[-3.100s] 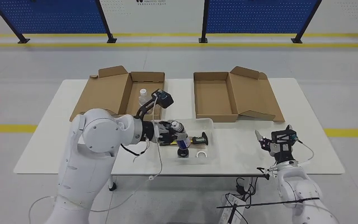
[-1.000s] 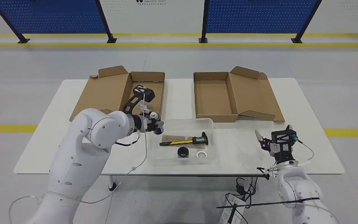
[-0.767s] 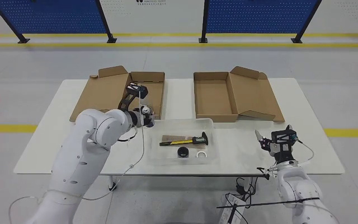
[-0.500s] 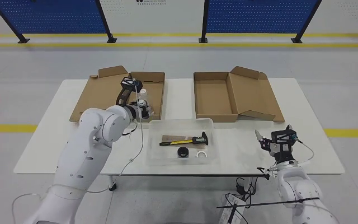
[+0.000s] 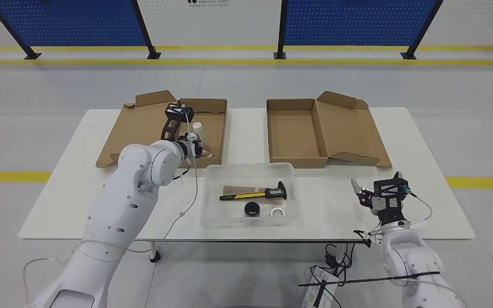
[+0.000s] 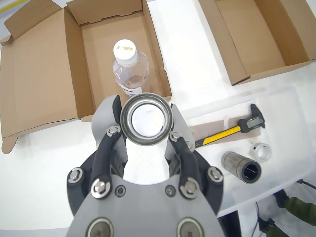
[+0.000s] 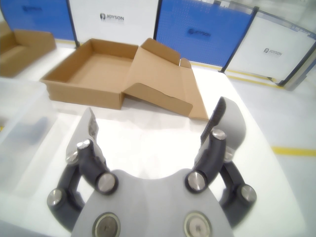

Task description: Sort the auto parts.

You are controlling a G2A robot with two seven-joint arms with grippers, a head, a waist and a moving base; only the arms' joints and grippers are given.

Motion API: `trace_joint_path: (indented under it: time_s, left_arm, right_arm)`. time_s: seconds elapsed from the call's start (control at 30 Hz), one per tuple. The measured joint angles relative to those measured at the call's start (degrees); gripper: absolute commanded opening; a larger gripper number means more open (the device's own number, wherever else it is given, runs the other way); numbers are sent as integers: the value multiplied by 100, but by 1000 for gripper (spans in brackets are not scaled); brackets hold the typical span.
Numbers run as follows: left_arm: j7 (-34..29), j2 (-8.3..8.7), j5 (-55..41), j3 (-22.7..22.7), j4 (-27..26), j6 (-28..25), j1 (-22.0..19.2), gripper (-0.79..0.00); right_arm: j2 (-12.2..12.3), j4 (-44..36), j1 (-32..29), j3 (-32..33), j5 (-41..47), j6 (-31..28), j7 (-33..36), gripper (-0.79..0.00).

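My left gripper (image 6: pixel 144 114) is shut on a metal-rimmed can (image 6: pixel 146 134), held end-on just above the near wall of the left cardboard box (image 6: pixel 74 57). From above, that gripper (image 5: pixel 192 142) hangs at the box's front part. A clear bottle (image 6: pixel 129 71) with a white cap stands inside that box. The clear tray (image 5: pixel 231 171) holds a yellow-and-black caliper (image 6: pixel 237 129), a dark metal sleeve (image 6: pixel 243 167) and a small white ring (image 6: pixel 263 152). My right gripper (image 7: pixel 155 122) is open over bare table near the front right edge (image 5: pixel 379 189).
A second open cardboard box (image 5: pixel 296 135) lies at the back right, its lid flap (image 7: pixel 160 85) folded out toward my right gripper. Each box has a flap spread beside it. White table shows between the two boxes and left of the tray.
My left gripper has carried the can from above the tray back and to the left, and lower, to the left box. The right arm has not moved.
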Motion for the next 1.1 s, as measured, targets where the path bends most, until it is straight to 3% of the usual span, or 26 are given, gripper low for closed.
trace_joint_path:
  time_s: [0.5, 0.77, 1.1]
  left_arm:
    - [240, 4, 60, -66, 116, 8, 80, -785]
    - [392, -31, -19, -243, 786, 246, -116, -785]
    - [779, -181, -444, -133, 1688, 603, -531, -785]
  right_arm:
    - [0, 0, 0, 0, 0, 0, 0, 0]
    - [0, 0, 0, 0, 0, 0, 0, 0]
    - [0, 0, 0, 0, 0, 0, 0, 0]
